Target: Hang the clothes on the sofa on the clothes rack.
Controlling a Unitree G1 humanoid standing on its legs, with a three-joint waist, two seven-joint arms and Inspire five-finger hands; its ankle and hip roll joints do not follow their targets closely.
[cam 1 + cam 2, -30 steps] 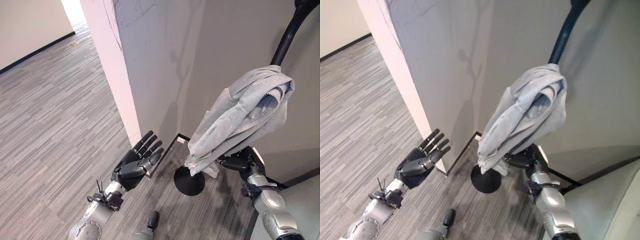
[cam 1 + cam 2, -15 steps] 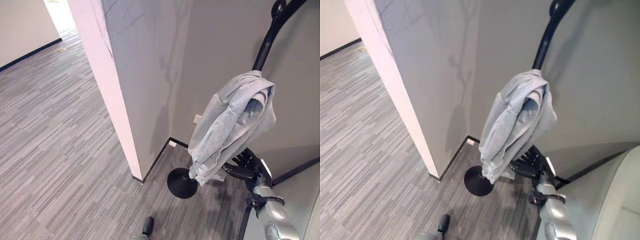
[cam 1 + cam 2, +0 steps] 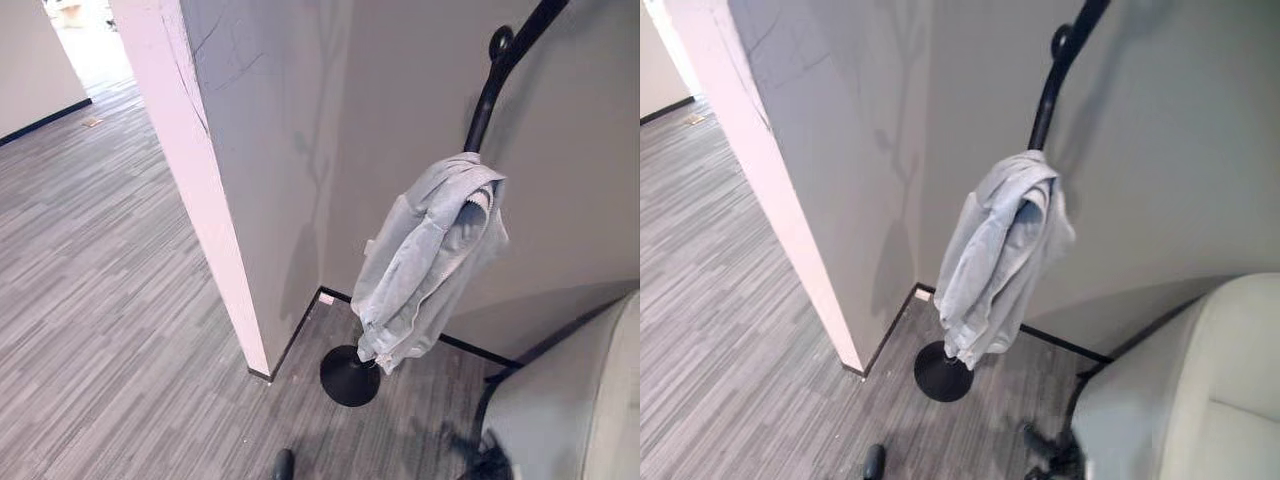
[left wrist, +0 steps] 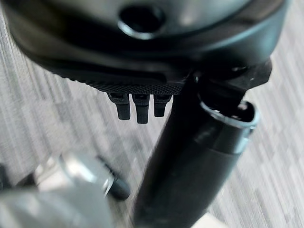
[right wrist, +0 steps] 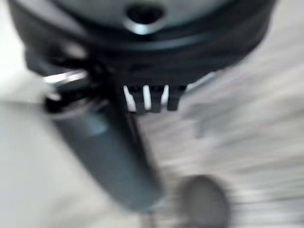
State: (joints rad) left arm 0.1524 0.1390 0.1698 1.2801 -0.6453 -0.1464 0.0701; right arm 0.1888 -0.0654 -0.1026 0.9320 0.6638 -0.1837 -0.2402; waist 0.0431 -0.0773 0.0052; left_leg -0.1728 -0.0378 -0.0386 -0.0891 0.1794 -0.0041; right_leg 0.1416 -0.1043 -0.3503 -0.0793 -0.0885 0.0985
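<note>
A light grey zip hoodie (image 3: 430,260) hangs bunched on a hook of the black clothes rack (image 3: 487,100). Its hem dangles just above the rack's round base (image 3: 349,376). Nothing touches the hoodie. My right hand (image 3: 1045,447) shows as a dark shape low by the sofa's front, well below and apart from the hoodie. In the right wrist view that hand (image 5: 142,42) has straight fingers (image 5: 147,99) with nothing in them, over grey floor. My left hand (image 4: 142,57) hangs over the floor, with fingers (image 4: 137,107) straight, thumb (image 4: 190,161) out, and nothing held.
A pale sofa (image 3: 570,400) fills the lower right corner, close to the rack. A white-edged wall corner (image 3: 200,180) juts out to the left of the rack. Grey striped carpet (image 3: 100,300) stretches away on the left.
The camera has shifted. My left hand has dropped out of the eye views. My right hand has come away from under the hoodie's hem and sunk low. The hoodie stays on the rack.
</note>
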